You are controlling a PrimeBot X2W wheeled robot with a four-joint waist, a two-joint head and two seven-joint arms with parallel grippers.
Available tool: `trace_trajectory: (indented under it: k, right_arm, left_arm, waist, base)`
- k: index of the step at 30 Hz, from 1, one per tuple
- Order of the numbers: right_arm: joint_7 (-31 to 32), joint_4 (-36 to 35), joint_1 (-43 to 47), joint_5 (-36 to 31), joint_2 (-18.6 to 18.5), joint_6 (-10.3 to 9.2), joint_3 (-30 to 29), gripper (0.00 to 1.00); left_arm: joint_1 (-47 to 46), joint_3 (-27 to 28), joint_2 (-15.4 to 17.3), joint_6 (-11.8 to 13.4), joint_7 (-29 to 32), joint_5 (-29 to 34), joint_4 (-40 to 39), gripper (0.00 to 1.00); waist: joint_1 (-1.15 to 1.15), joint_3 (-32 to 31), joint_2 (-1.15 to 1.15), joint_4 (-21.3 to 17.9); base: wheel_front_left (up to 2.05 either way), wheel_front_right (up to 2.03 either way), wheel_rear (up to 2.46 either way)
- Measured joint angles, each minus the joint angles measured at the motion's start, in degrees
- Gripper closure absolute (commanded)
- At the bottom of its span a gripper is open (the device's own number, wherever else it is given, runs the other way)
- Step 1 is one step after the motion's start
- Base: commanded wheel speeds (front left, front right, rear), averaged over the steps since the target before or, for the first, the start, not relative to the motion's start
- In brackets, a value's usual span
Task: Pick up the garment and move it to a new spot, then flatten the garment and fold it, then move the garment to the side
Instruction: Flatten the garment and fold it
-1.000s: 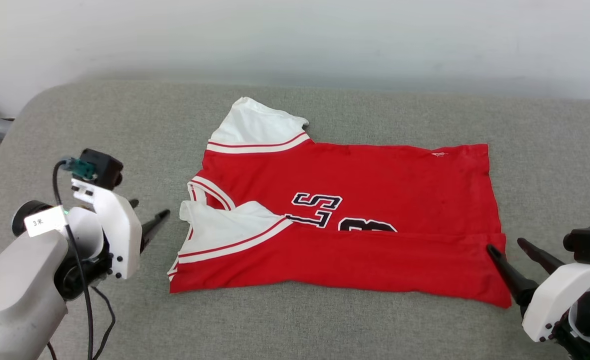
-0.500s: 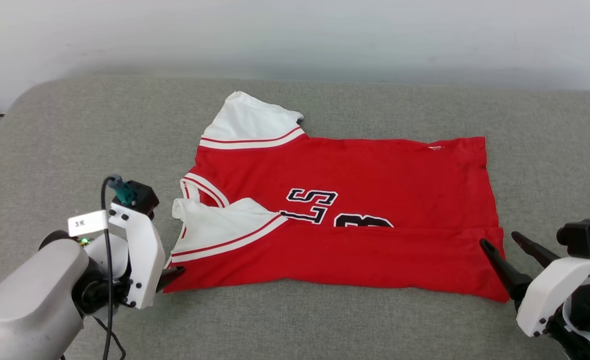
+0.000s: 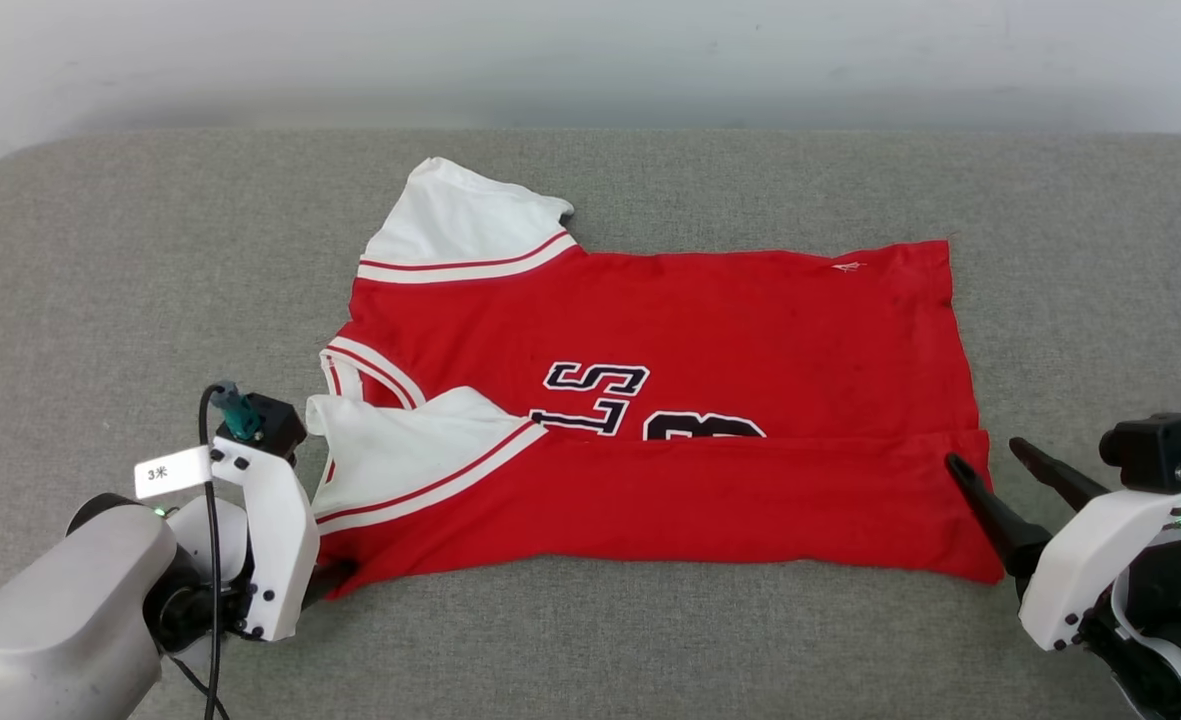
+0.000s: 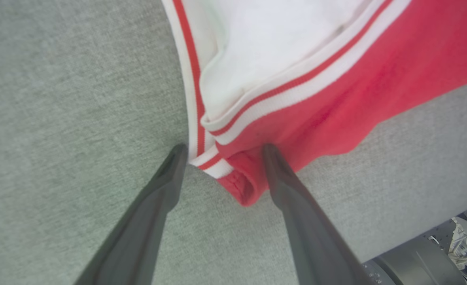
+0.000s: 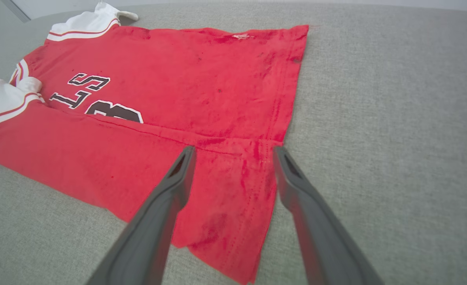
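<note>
The left gripper (image 4: 224, 148) has its jaws spread wide and pinches nothing. Its two dark fingers straddle the near corner of the garment (image 3: 700, 330) at the neck end. One finger (image 4: 166, 186) is over the grey upholstered surface (image 3: 590, 640) just beside the red-and-white striped trim, and the other is at the red cloth of that corner. Whether either tip presses down cannot be told. The right gripper (image 5: 233, 150) has its jaws just as wide apart and also holds nothing. It hovers at the garment's hem end, over the folded-over strip there, with one finger above red cloth and the other at the hem edge beside the grey surface. The garment lies flat on that surface, neck end toward the robot's left and hem toward its right. Its near long side is folded up over the front, hiding the lower part of the black, white-outlined letters and numbers. One white sleeve sticks out from the garment's far side. The other lies folded onto the front beside the collar. A pale wall (image 3: 590, 60) rises beyond the garment's far side.
</note>
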Motion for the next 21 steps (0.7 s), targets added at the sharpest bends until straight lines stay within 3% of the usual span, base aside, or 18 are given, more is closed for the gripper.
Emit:
trace_trajectory:
  k: [1,7,13,21]
  right_arm:
    - [0.01,0.0,-0.18,-0.01,-0.03,0.0,0.01,0.0]
    - [1.71,-0.77,-2.43,-0.74,-2.37,-0.01,1.47,0.0]
    - [7.64,-2.66,-5.72,-0.69,-6.88,-0.01,3.63,0.0]
    - [25.66,-3.64,-8.64,3.0,-13.22,0.0,8.83,0.0]
  left_arm:
    - [-0.01,-0.34,0.12,0.0,-0.51,-0.13,-0.08,1.0]
    - [-0.04,-1.47,0.23,-0.01,-4.07,-1.72,0.01,1.0]
    - [-1.13,-1.97,1.32,-0.01,-7.55,-2.08,-1.63,1.0]
    - [-2.83,-1.98,2.72,-0.01,-11.23,-2.11,-5.49,1.0]
  waist:
    - [0.0,-0.07,0.0,-0.03]
    - [0.01,-1.31,0.0,-0.01]
    - [0.01,-2.88,0.0,0.67]
    - [0.0,-3.67,0.0,2.1]
  base:
    - [0.0,0.0,0.0]
    - [0.0,0.0,0.0]
    - [0.0,0.0,0.0]
    - [0.0,0.0,0.0]
